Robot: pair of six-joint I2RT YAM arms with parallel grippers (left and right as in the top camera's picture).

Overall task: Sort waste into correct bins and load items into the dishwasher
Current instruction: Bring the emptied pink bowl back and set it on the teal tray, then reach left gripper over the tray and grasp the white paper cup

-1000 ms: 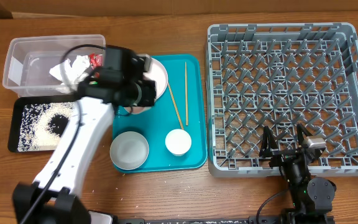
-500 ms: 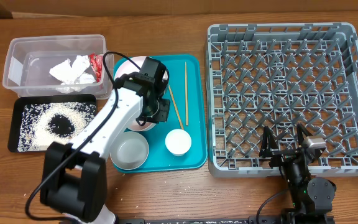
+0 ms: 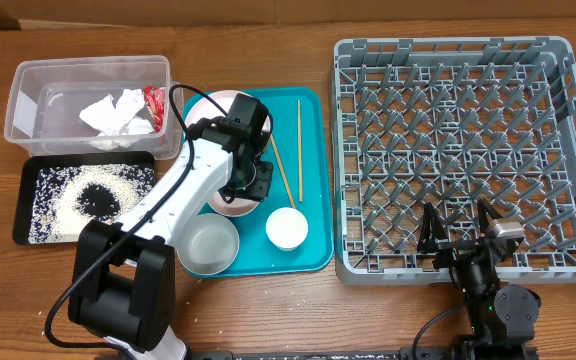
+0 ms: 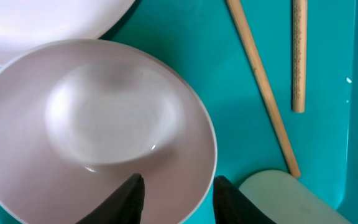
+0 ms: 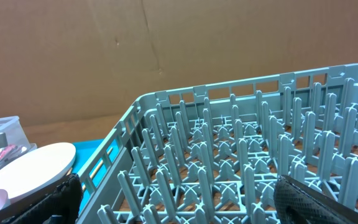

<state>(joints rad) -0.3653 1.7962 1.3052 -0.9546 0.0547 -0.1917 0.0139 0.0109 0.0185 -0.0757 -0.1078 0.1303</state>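
Observation:
My left gripper (image 3: pixel 248 180) hangs over the teal tray, open, with its fingers (image 4: pixel 179 194) either side of the near rim of the pale pink bowl (image 4: pixel 104 124). One finger is inside the bowl and one outside. The bowl (image 3: pixel 226 203) sits on the tray, partly under the arm. The pink plate (image 3: pixel 211 104) lies behind it and also shows in the left wrist view (image 4: pixel 36 25). Two chopsticks (image 3: pixel 288 165) lie to the right. The white cup (image 3: pixel 286 228) and the grey-green bowl (image 3: pixel 208 243) stand at the tray's front. My right gripper (image 3: pixel 458 232) is open and empty at the dish rack's (image 3: pixel 568 150) near edge.
The clear tub (image 3: pixel 28 105) at the back left holds the crumpled napkin (image 3: pixel 116 110) and the red scrap (image 3: pixel 154 98). The black tray (image 3: pixel 23 205) in front of it holds white and dark grains (image 3: pixel 86 197). All the dishes stand on the teal tray (image 3: pixel 313 200).
My left arm came down over the teal tray. The pink bowl now rests on the tray under it. The right arm has not moved.

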